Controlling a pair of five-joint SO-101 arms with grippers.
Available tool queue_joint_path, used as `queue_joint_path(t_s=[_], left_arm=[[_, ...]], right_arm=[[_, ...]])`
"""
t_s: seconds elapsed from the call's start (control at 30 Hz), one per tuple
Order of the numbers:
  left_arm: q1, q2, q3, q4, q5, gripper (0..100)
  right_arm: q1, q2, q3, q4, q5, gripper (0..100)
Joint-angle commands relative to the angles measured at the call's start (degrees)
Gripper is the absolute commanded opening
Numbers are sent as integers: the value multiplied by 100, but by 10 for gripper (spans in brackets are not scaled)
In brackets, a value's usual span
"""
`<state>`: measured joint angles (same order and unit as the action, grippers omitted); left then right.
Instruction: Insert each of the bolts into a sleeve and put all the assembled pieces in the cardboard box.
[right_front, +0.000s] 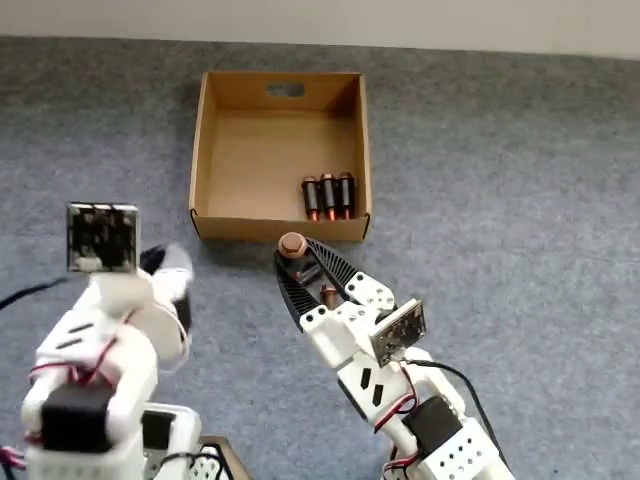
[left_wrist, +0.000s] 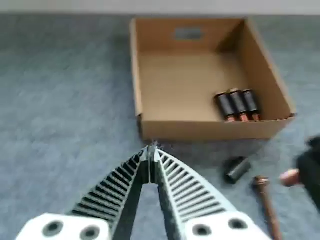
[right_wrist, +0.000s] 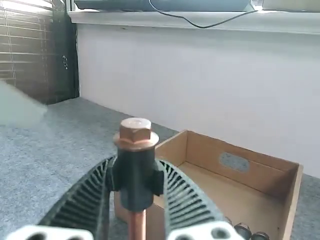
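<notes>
So the right pincer (right_wrist: 135, 172) is clamped on a black sleeve (right_wrist: 133, 192) with a copper bolt (right_wrist: 135, 132) already through it. The long axis stands upright across the pincer, hex head poking up above the tips and shank pointing down below them. In the high view it sits just outside the near wall of the cardboard box (right_front: 280, 228), head up. Three assembled pieces (right_front: 328, 197) lie side by side in the box's near right corner, axes running near wall to far wall. The left pincer (left_wrist: 151, 150) is pinched closed on nothing, just short of the near wall. A loose sleeve (left_wrist: 236, 169) and a loose bolt (left_wrist: 265, 202) lie flat on the desk (left_wrist: 65, 100) there, bolt head toward the box.
</notes>
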<state>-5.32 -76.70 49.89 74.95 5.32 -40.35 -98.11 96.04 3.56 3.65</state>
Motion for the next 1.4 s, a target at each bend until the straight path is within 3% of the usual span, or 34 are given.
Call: queue_joint_path(t_s=[0.0,0.1,0.33,0.53,0.73,1.07,1.27,1.37], left_arm=[[-980,13,1323,-993,-44,30],[-1622,13,2492,-1925,-9,8],[-1657,4,3521,-3288,-44,14],[-1552,4,3987,-3780,-1002,14],[-1112,13,4312,-3886,-1705,14],[-831,13,4488,-3895,-2013,14],[-831,13,4488,-3895,-2022,14],[-831,13,4488,-3895,-2031,14]], right_arm=[[-22,-57,734,84,-44,6],[-40,-75,734,435,-44,6],[-31,-57,119,1323,-44,6],[-13,-22,-1877,3002,-44,6],[-13,418,-4127,3345,-26,6],[101,4409,-6149,3002,-62,6],[840,7169,-7635,2571,-1609,6],[927,8488,-8391,2571,-1776,6]])
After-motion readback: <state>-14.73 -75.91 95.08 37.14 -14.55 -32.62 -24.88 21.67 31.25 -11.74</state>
